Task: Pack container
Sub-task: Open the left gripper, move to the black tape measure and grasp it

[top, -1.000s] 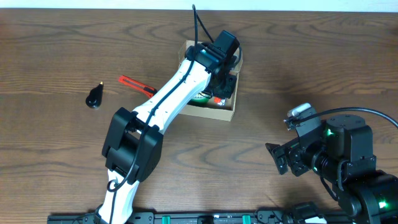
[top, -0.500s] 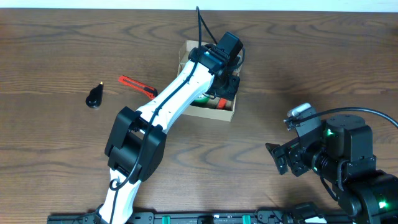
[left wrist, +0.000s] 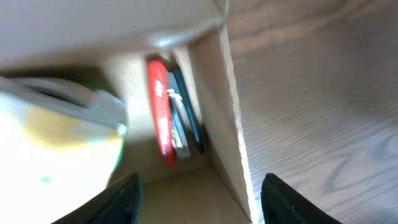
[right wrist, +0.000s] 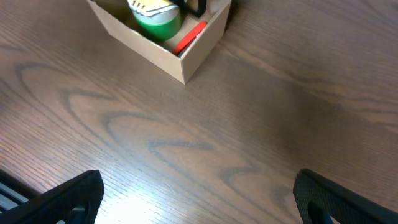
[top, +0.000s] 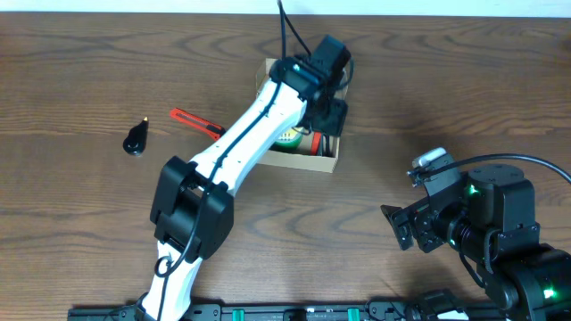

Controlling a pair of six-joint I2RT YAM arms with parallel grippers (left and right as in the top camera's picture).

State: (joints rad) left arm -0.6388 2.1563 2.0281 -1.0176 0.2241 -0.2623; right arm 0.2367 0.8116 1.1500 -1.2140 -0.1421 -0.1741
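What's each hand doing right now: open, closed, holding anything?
Left hand: open, empty, above the container.
Right hand: open, empty.

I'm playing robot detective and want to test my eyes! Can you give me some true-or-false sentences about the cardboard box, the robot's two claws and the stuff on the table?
1. The left gripper is above the open tan cardboard box. True.
2. A green tape roll lies inside the box. True.
3. The small black knob-shaped object is inside the box. False: it lies on the brown wooden table, apart from the box.
4. The right gripper is clamped on the box. False: it is open and empty, over bare table, away from the box.
5. The left gripper holds the green roll. False: its fingers are open and hold nothing.
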